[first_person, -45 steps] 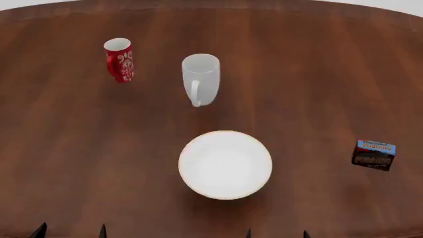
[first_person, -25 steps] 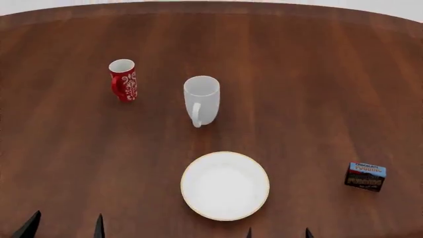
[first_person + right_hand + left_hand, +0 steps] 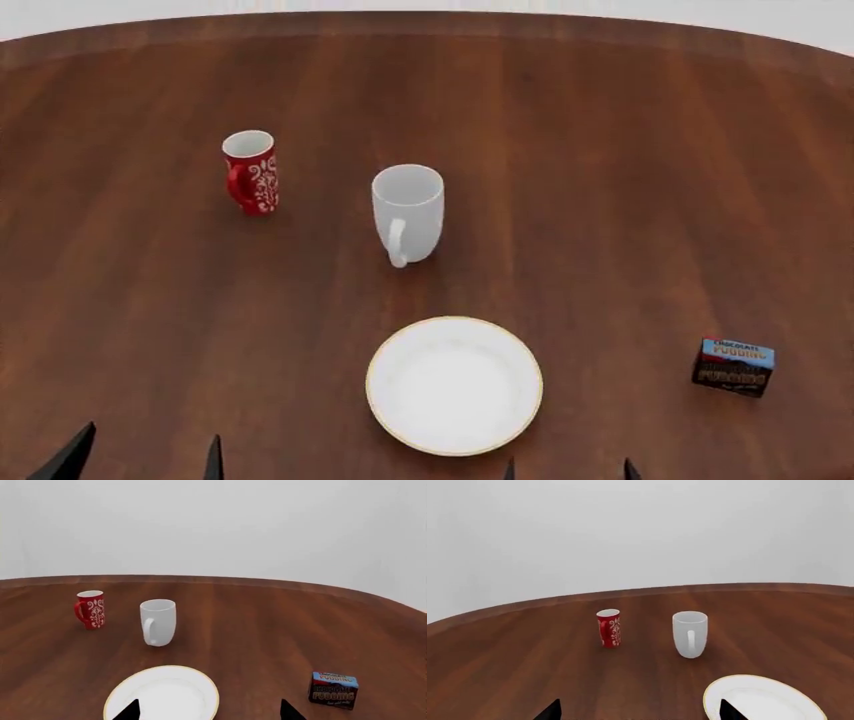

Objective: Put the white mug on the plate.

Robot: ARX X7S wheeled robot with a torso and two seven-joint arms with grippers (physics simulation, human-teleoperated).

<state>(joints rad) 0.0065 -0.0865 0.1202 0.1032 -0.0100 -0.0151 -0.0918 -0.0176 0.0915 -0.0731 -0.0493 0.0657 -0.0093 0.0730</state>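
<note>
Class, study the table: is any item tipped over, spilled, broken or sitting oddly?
Nothing stands out. The white mug and red mug stand upright, the plate lies flat and bare, and the pudding box sits apart, intact.

A broad wooden worktop with a dark reddish-brown grain and a curved far edge fills the scene. Beyond that rounded rim, a plain pale grey wall rises without windows, doors or fixtures. Soft, even light falls across the polished surface, casting only faint shadows. No floor shows.
</note>
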